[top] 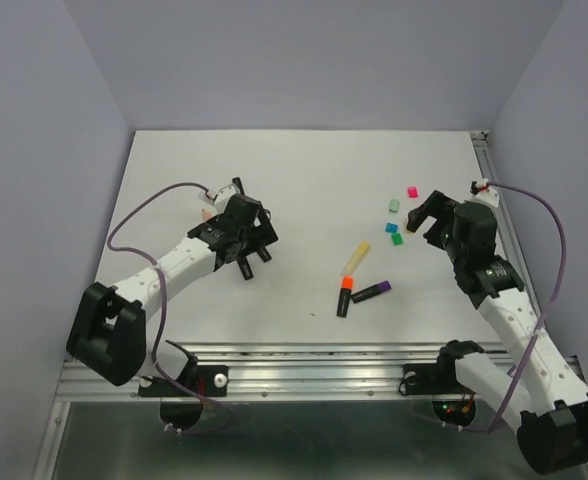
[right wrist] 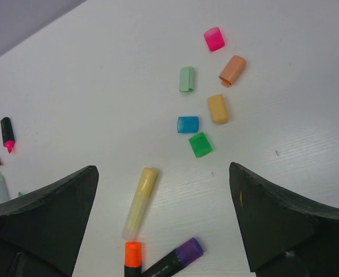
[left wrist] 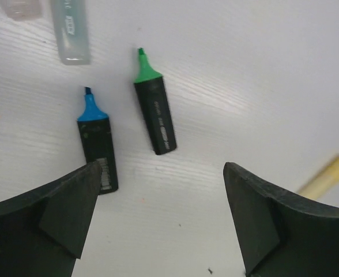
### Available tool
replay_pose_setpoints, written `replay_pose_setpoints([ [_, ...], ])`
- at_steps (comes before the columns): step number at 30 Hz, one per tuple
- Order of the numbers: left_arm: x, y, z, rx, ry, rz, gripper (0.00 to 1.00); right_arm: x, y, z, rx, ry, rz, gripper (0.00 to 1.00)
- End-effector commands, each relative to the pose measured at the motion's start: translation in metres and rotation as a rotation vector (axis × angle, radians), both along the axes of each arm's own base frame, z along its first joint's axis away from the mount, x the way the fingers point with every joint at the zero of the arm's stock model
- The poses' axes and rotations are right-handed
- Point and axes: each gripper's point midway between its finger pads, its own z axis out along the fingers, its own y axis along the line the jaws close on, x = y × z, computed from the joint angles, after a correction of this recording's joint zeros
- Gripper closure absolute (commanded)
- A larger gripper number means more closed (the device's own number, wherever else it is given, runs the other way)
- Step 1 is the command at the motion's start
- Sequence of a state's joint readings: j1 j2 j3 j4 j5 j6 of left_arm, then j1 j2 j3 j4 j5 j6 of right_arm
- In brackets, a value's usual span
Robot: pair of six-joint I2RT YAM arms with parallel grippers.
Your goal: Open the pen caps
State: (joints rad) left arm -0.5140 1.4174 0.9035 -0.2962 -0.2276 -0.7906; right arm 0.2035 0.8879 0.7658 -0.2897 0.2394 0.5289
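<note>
Several loose pen caps lie at the right of the table: pink (right wrist: 214,38), peach (right wrist: 232,70), pale green (right wrist: 187,79), yellow-orange (right wrist: 218,108), blue (right wrist: 188,124) and green (right wrist: 200,144). A pale yellow pen (right wrist: 139,202), an orange cap (right wrist: 132,254) and a purple cap (right wrist: 189,251) on black pens lie nearer. My right gripper (right wrist: 169,196) is open and empty above them. My left gripper (left wrist: 158,202) is open and empty above an uncapped blue-tipped pen (left wrist: 97,144) and a green-tipped pen (left wrist: 154,109).
A pale translucent barrel (left wrist: 70,29) lies beyond the two uncapped pens. A pink-tipped black pen (right wrist: 7,133) lies far left in the right wrist view. Walls enclose the table (top: 304,180) on three sides, and a metal rail (top: 314,362) runs along the near edge.
</note>
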Motion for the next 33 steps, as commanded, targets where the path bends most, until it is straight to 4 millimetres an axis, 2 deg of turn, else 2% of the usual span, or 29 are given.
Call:
replay_pose_setpoints([
  [1,-0.022,-0.048,0.045,-0.103,-0.105,-0.157,0.01,-0.025,-0.014,-0.020,-0.007,0.049,-0.055,0.00],
  [4,-0.039,-0.082,0.060,-0.121,-0.143,-0.274,0.01,-0.030,-0.014,-0.021,0.005,0.028,-0.058,0.00],
  [5,-0.051,-0.103,0.063,-0.145,-0.153,-0.355,0.01,-0.032,-0.014,-0.018,0.011,0.009,-0.053,0.00],
  [7,-0.065,-0.131,0.066,-0.203,-0.170,-0.463,0.01,-0.032,-0.013,-0.016,0.017,-0.003,-0.050,0.00],
  [12,-0.103,-0.182,0.054,-0.223,-0.145,-0.673,0.01,-0.031,-0.012,-0.025,0.019,0.031,-0.049,0.00],
  [15,-0.116,-0.208,0.044,-0.162,-0.133,-0.758,0.01,-0.029,-0.009,-0.030,0.017,0.058,-0.038,0.00],
  [16,-0.119,-0.209,0.034,-0.135,-0.115,-0.768,0.01,-0.029,-0.009,-0.032,0.017,0.065,-0.039,0.00],
  [17,-0.118,-0.215,0.037,-0.131,-0.121,-0.777,0.01,-0.029,-0.008,-0.033,0.016,0.070,-0.035,0.00],
  [19,-0.120,-0.221,0.029,-0.107,-0.098,-0.798,0.01,-0.029,-0.008,-0.034,0.016,0.078,-0.031,0.00],
  [20,-0.119,-0.223,0.015,-0.072,-0.076,-0.818,0.01,-0.029,-0.006,-0.034,0.019,0.078,-0.022,0.00],
  [21,-0.116,-0.229,0.016,-0.063,-0.078,-0.827,0.01,-0.028,-0.005,-0.034,0.019,0.078,-0.014,0.00],
  [23,-0.118,-0.230,-0.002,-0.003,-0.032,-0.851,0.01,-0.028,-0.005,-0.034,0.020,0.073,-0.015,0.00],
  [24,-0.115,-0.234,0.001,0.004,-0.036,-0.854,0.01,-0.028,-0.005,-0.034,0.018,0.073,-0.016,0.00],
  [33,-0.120,-0.226,-0.032,0.100,0.031,-0.839,0.08,-0.026,-0.005,-0.038,0.014,0.085,-0.016,0.00],
])
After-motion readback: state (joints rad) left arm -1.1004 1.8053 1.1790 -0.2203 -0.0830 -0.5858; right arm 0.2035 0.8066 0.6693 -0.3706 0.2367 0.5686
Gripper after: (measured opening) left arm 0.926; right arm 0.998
